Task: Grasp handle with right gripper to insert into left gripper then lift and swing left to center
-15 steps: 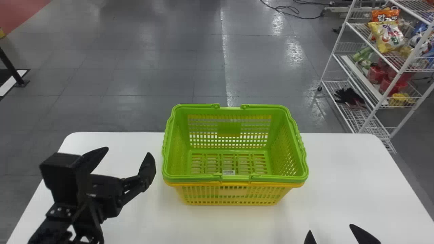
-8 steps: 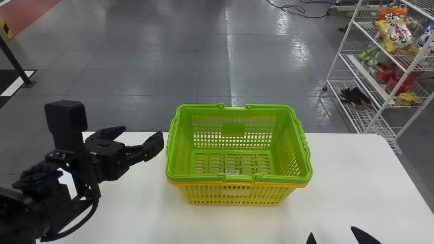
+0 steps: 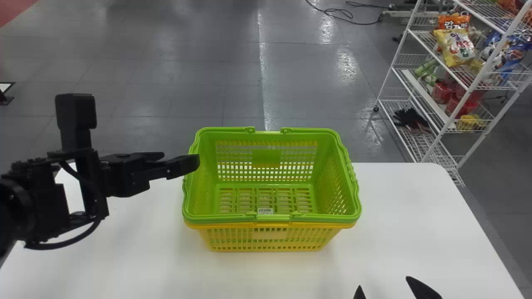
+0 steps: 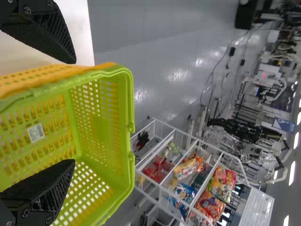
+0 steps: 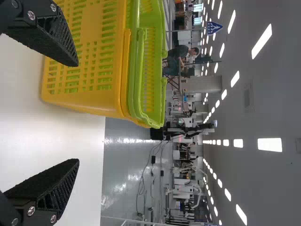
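A green basket (image 3: 270, 199) sits nested in a yellow basket (image 3: 266, 241) in the middle of the table, its handles folded down at the rim. Beside the green basket's left rim is my left gripper (image 3: 176, 160). In the left wrist view the left gripper (image 4: 73, 110) stands open, the green basket (image 4: 127, 108) showing beyond its fingers. My right gripper (image 3: 386, 286) is at the bottom edge, nearer than the baskets and right of them. The right wrist view has the right gripper (image 5: 77, 113) open, with the yellow basket (image 5: 84, 94) past one finger.
The white table (image 3: 399, 216) carries both baskets and its far edge runs behind them. A white wire rack (image 3: 432, 95) with snack bags stands on the floor at the far right. A cable (image 3: 341, 14) lies on the floor beyond.
My left gripper has risen and levelled out, coming up to the green basket's left side. The head view has shifted sideways. My right gripper has hardly moved relative to the baskets.
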